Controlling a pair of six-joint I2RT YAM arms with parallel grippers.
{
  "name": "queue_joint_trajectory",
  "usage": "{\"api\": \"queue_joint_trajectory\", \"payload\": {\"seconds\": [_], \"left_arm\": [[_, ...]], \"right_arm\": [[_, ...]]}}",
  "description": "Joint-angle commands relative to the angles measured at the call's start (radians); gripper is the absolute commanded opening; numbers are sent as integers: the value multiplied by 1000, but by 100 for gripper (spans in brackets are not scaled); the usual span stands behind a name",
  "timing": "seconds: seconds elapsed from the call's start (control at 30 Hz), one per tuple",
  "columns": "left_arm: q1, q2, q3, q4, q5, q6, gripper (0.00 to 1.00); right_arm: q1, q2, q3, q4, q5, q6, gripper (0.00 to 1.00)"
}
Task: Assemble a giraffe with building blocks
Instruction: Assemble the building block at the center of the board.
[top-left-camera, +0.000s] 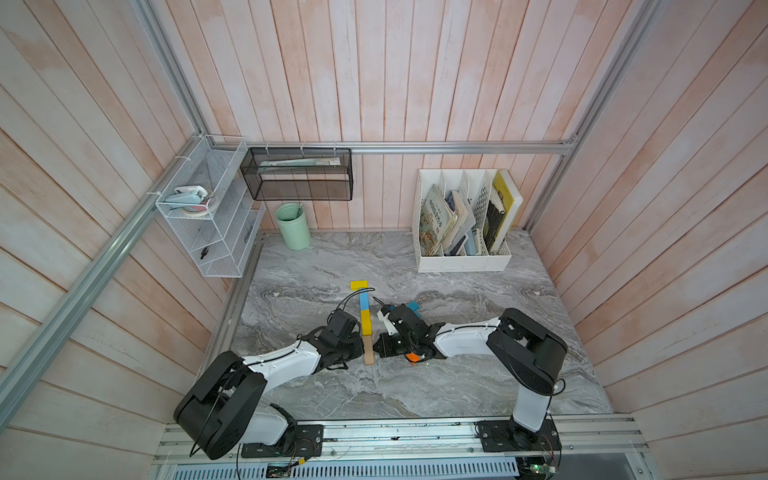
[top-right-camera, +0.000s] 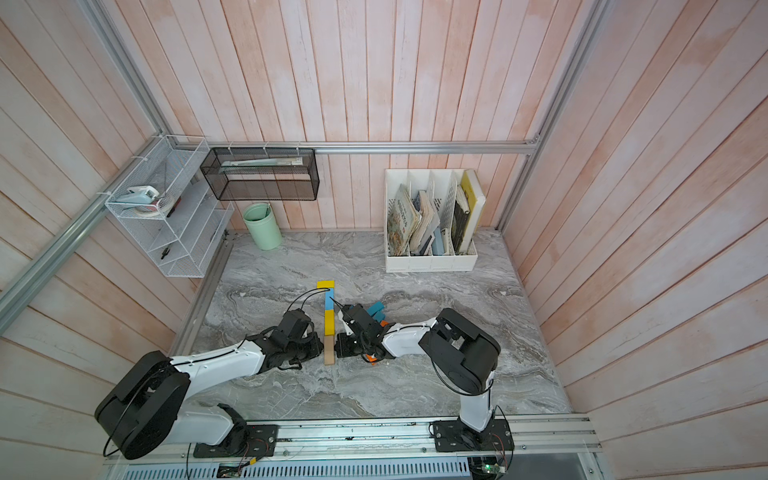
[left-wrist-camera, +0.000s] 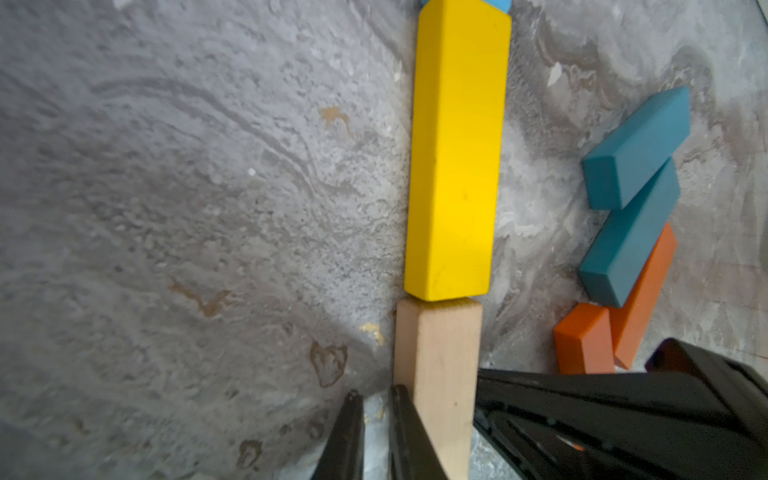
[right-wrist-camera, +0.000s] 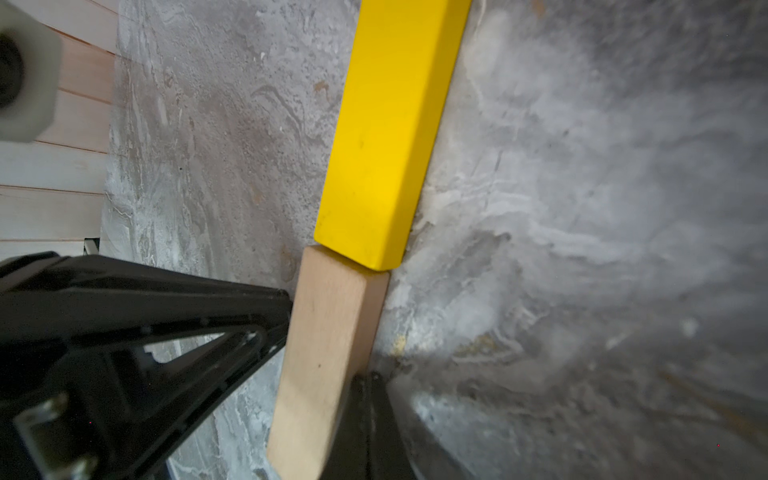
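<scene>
In both top views a flat line of building blocks lies on the marble table: short yellow head (top-left-camera: 359, 285), blue block (top-left-camera: 363, 300), long yellow block (top-left-camera: 365, 322) (left-wrist-camera: 455, 158) (right-wrist-camera: 386, 133) and tan block (top-left-camera: 368, 351) (top-right-camera: 329, 351) (left-wrist-camera: 440, 365) (right-wrist-camera: 328, 332). My left gripper (top-left-camera: 360, 348) (left-wrist-camera: 376, 392) stands at the tan block's left side, its fingers a narrow slit apart and empty, the nearer one touching the block. My right gripper (top-left-camera: 376, 347) (right-wrist-camera: 372, 380) is shut and leans on the block's right side. Two teal blocks (left-wrist-camera: 638, 145) and two orange blocks (left-wrist-camera: 584, 338) lie loose to the right.
A green cup (top-left-camera: 293, 226) stands at the back left. A white file holder (top-left-camera: 463, 259) with books is at the back right. A white wire shelf (top-left-camera: 208, 208) and a black mesh basket (top-left-camera: 297, 174) hang on the wall. A metal rail (top-left-camera: 395, 432) runs along the front.
</scene>
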Motion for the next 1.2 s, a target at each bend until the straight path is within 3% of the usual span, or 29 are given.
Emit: {"api": "queue_joint_trajectory", "payload": {"seconds": [0.0, 1.17], "left_arm": [[-4, 42, -3, -27, 44, 15, 18], [-4, 13, -24, -43, 33, 7, 18]], "right_arm": [[17, -18, -18, 3, -22, 0, 0], [-10, -16, -4, -13, -29, -17, 0]]}}
